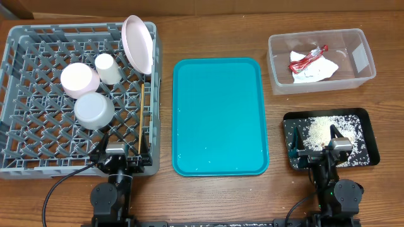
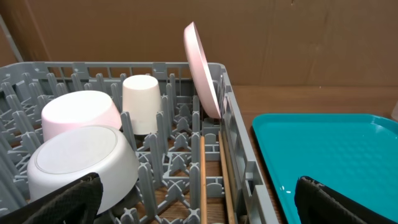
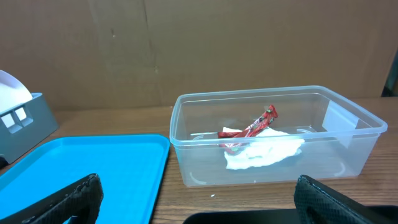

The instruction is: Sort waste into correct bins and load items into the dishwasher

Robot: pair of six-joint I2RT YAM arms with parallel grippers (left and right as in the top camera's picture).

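1. Waste is seen sorted into two containers at the right of the worktop point(image 1: 208, 195): a crumpled white napkin point(image 1: 314, 69) is lying in the clear tub point(image 1: 365, 60), and a red snack wrapper point(image 1: 309, 58) is resting on top of it.
2. Rice-like crumbs point(image 1: 319, 131) are scattered over the floor of the black tray point(image 1: 372, 142), which is set nearer the arms than the tub.
3. The grey dish rack point(image 1: 12, 94) is placed at the left of the worktop, and the pink plate point(image 1: 139, 43) is stood on edge at its far right corner.
4. A pale bowl point(image 1: 79, 79) and a white cup point(image 1: 107, 68) are set just beside each other on the lattice; the white bowl point(image 1: 95, 110) is turned mouth down close in front of them.
5. The chopsticks point(image 1: 141, 120) are laid flat along the rack's right wall.
6. A teal tray point(image 1: 218, 116) is laid flat between the rack and the two bins.
7. The left gripper point(image 2: 198, 196) is held released at the rack's near edge, its fingers spread wide and grasping nothing.
8. The right gripper point(image 3: 199, 199) is likewise released, its fingers spread wide at the near side of the black tray.
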